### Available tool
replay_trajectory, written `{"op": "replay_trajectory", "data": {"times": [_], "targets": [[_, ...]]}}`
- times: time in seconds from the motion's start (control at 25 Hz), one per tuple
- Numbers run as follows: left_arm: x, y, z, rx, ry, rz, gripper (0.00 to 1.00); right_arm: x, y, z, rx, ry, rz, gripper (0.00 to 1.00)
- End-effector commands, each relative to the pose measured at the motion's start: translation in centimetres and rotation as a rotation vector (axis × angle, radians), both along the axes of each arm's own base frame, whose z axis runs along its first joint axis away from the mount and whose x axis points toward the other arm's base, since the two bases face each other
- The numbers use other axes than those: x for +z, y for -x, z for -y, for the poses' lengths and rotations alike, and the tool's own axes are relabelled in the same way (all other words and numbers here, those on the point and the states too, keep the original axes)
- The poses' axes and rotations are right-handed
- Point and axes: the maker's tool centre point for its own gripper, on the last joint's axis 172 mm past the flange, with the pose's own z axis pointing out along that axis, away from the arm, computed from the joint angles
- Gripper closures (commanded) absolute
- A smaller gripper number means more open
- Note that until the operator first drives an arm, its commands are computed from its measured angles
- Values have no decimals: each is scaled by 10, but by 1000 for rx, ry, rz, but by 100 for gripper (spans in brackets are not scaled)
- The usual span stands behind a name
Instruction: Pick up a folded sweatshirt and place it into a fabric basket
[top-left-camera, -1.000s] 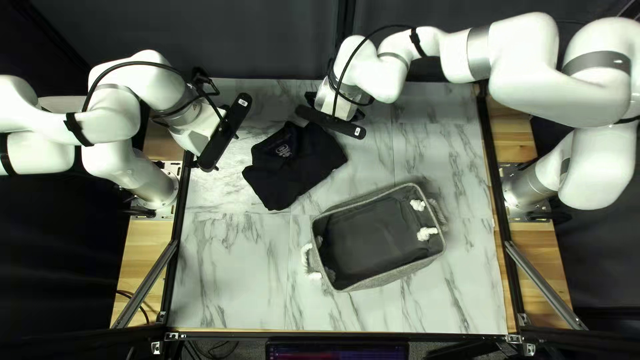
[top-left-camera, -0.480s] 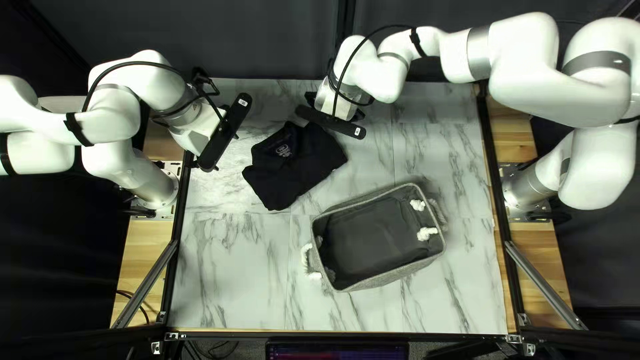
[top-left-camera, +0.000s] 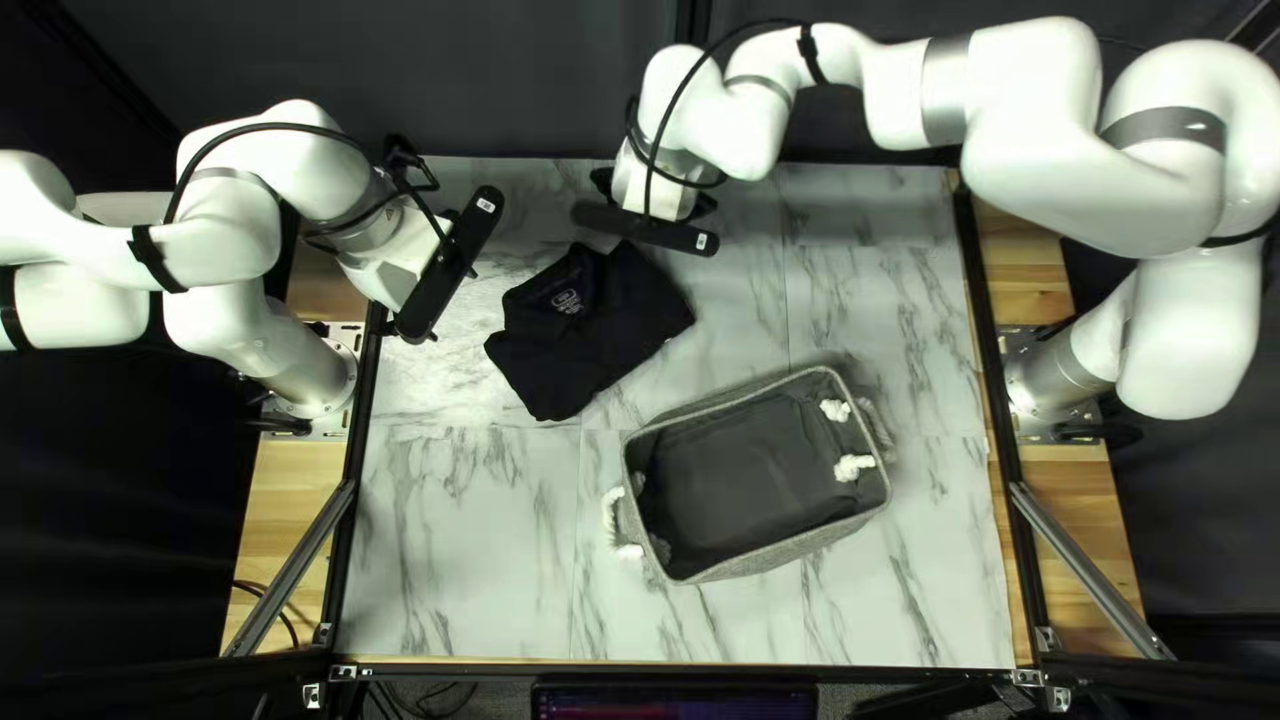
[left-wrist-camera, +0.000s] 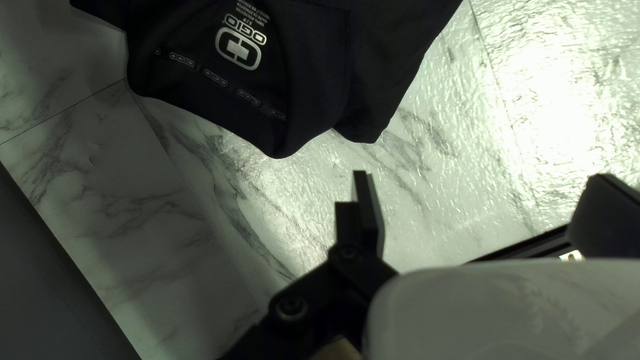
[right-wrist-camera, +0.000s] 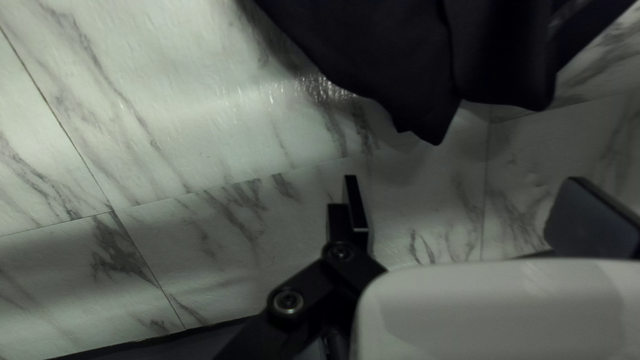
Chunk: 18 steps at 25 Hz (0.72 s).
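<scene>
Unless pinched through every layer, could unfold and snag on the fabric basket (top-left-camera: pixel 787 546); find the sweatshirt (top-left-camera: pixel 600 340) beyond it, with left gripper (left-wrist-camera: pixel 481 175) and right gripper (right-wrist-camera: pixel 461 178) spread wide, empty.

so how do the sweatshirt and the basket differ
The sweatshirt is black with a pale logo; the basket is grey with white rope knots. The sweatshirt lies folded flat, while the basket stands open with raised walls. Both rest on the marble-patterned table.
</scene>
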Motion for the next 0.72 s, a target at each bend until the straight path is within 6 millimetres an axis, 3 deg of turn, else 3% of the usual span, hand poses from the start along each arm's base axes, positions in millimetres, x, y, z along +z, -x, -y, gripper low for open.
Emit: {"op": "replay_trajectory", "data": {"times": [0.04, 0.28, 0.72], "targets": [[0, 0, 0, 0, 0, 0, 0, -24, -5, -6, 3, -6, 5, 0], [0, 0, 0, 0, 0, 0, 0, -40, -6, 0, 5, -16, 49, 0], [0, 0, 0, 0, 0, 0, 0, -43, 0, 4, -35, -29, 62, 0]]}}
